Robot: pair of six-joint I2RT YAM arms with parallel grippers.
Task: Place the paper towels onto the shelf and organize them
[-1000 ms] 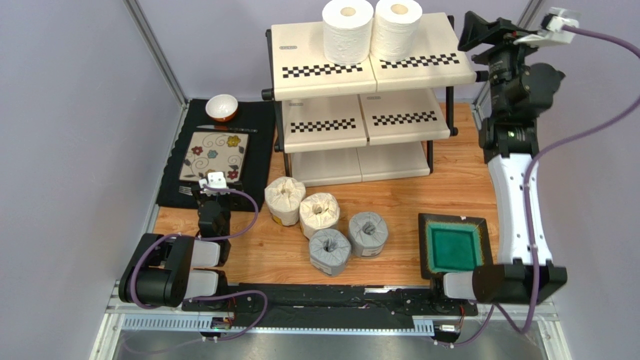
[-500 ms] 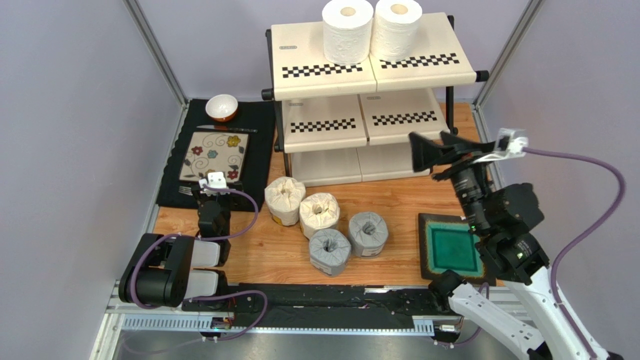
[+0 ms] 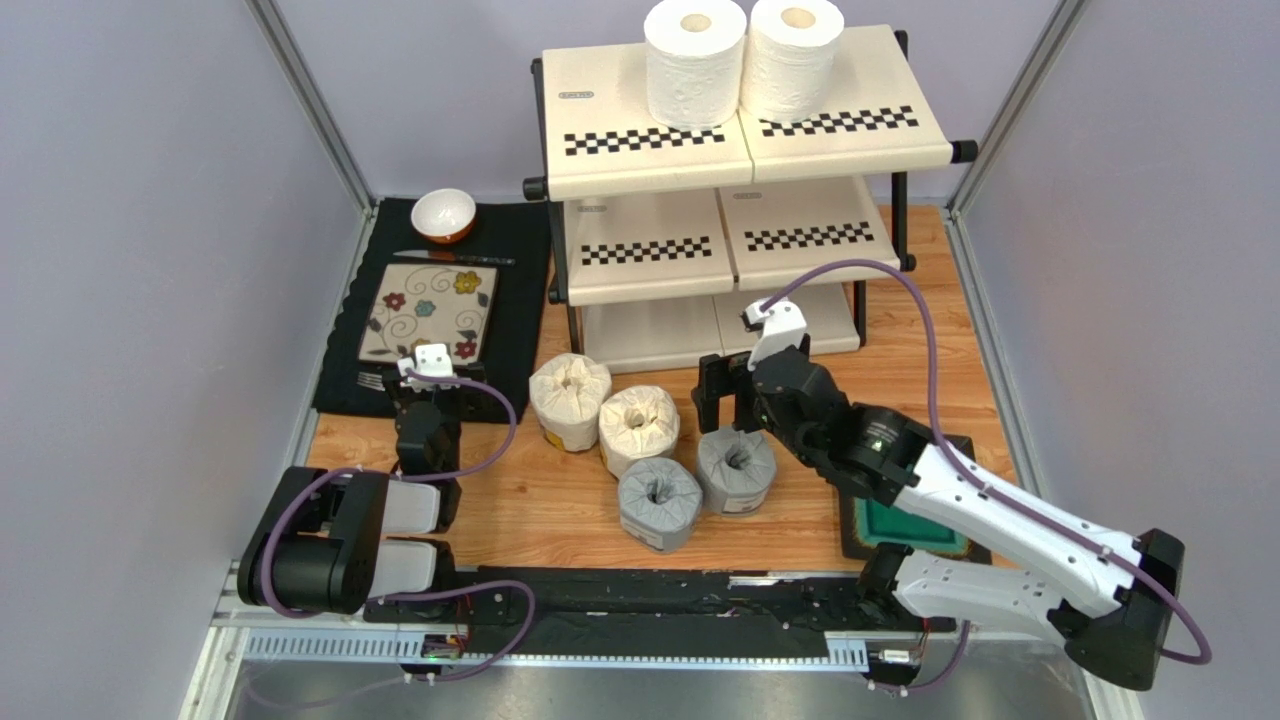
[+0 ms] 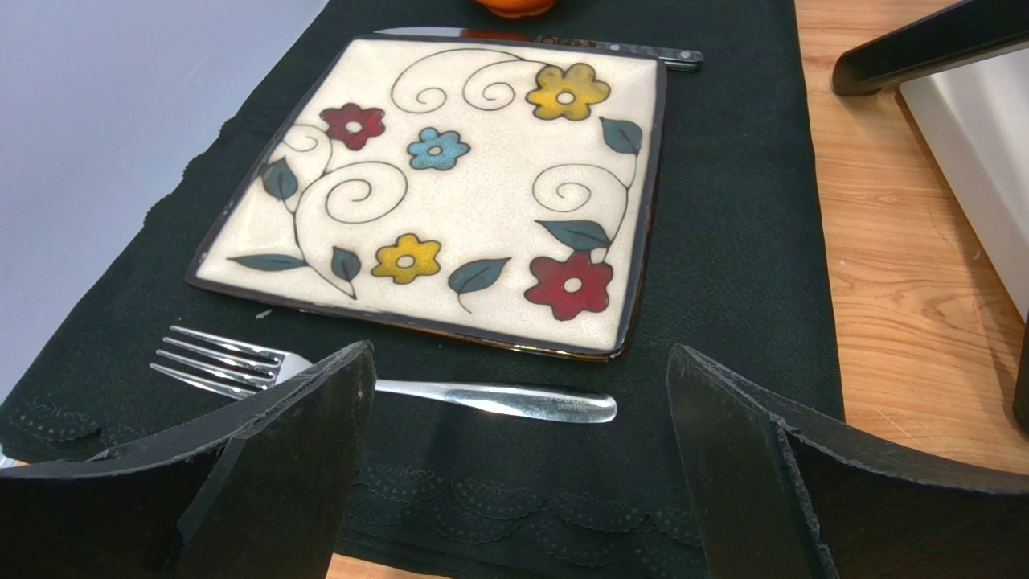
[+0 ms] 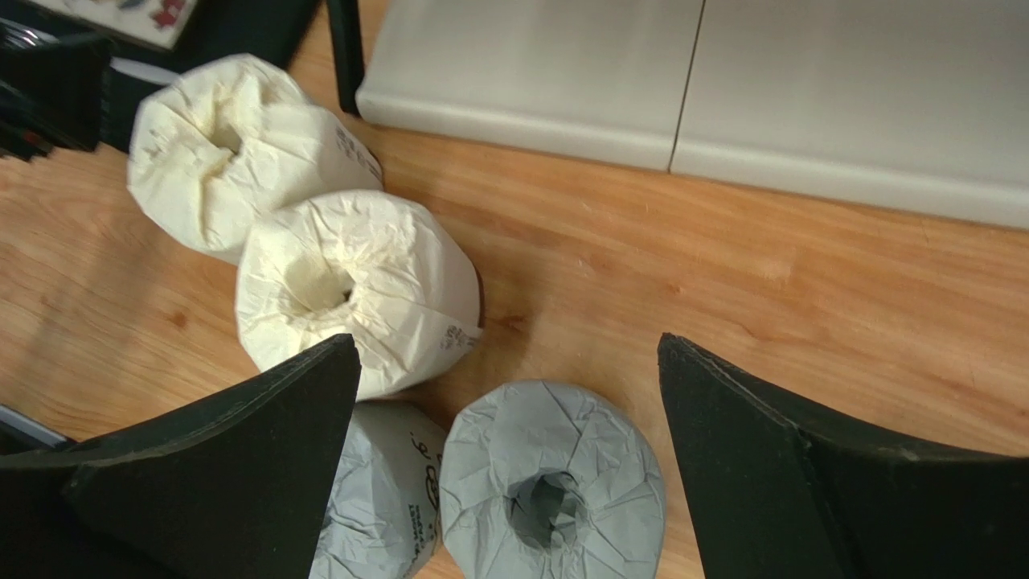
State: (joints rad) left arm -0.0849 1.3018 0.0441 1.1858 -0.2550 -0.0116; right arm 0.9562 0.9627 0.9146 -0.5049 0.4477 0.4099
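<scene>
Two of the six rolls look done and four are left, as I judge it. The left claw [image 4: 519, 386] is spread wide with nothing in it, low over a black cloth mat [image 4: 749, 241]. Just ahead of it lie a steel fork [image 4: 483, 398] and a cream square plate painted with flowers [image 4: 483, 181], none of which belongs to the job.

The right claw [image 5: 507, 362] also gapes wide and is empty, hovering over the cluster on the table. One grey-wrapped paper towel roll [image 5: 550, 495] sits right beneath its gap. The second grey-wrapped roll [image 5: 375, 495] is close beside that, under one finger. Ahead of that finger stand the nearer cream-wrapped paper towel roll [image 5: 350, 290] and, touching it, the farther cream-wrapped roll [image 5: 236, 151].

Straight ahead of this claw is the three-tier shelf of cream panels with checkered front strips [image 3: 601, 90]. Its top tier, high above the claw, carries one plain white paper towel roll [image 3: 696, 60] and a second plain white roll [image 3: 796, 57], upright and side by side. The middle and bottom tiers show no rolls.

The wooden table [image 3: 902, 360] is flat, orange-brown board. Behind the claw, a dark square dish with a green inside [image 3: 887, 525] lies partly under the arm. Pale lilac walls [image 3: 150, 225] close in the cell.
</scene>
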